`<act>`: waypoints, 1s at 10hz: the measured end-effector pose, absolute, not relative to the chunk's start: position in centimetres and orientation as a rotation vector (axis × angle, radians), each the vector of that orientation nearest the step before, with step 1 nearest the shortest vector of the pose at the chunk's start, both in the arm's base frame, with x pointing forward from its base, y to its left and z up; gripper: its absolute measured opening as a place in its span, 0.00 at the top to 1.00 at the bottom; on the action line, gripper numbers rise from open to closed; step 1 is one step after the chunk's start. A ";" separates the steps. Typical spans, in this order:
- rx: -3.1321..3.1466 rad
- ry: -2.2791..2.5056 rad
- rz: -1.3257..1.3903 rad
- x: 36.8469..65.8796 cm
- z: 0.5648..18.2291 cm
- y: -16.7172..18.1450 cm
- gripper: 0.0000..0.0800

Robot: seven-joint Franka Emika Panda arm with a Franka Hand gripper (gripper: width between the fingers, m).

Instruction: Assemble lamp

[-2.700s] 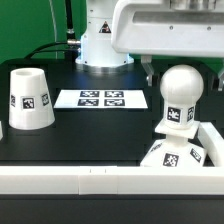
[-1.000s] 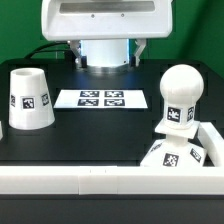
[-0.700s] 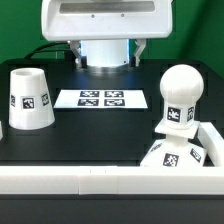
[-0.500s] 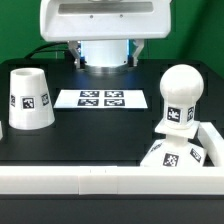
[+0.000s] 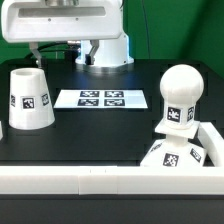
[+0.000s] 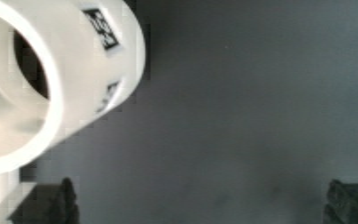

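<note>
The white tapered shade [image 5: 28, 98] stands on the black table at the exterior view's left, wide end down. In the wrist view it [image 6: 51, 90] fills one side, seen from above, with its hollow inside showing. The round-headed bulb [image 5: 180, 95] stands upright on the tagged base [image 5: 172, 156] at the exterior view's right. My gripper [image 6: 202, 205] is open and empty, its two dark fingertips [image 6: 51, 200] wide apart over bare table beside the shade. The white hand housing [image 5: 62, 20] hangs above and behind the shade.
The marker board [image 5: 101, 99] lies flat in the middle of the table. A white rail [image 5: 90, 180] runs along the front edge and turns up beside the base on the exterior view's right. The arm's white pedestal [image 5: 105, 50] stands at the back.
The hand has moved from the middle of the exterior view to its left, now above the shade. The lamp parts have not moved.
</note>
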State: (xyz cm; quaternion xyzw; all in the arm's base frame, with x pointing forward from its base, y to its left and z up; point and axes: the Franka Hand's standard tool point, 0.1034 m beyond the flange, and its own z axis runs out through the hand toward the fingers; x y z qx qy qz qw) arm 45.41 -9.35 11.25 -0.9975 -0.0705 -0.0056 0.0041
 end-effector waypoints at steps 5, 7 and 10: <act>-3.115 -0.309 0.022 43.2 10.4 -12.0 0.13; -3.115 -0.312 0.039 42.2 10.0 -13.4 0.13; -3.119 -0.336 0.069 42.0 8.7 -13.7 0.13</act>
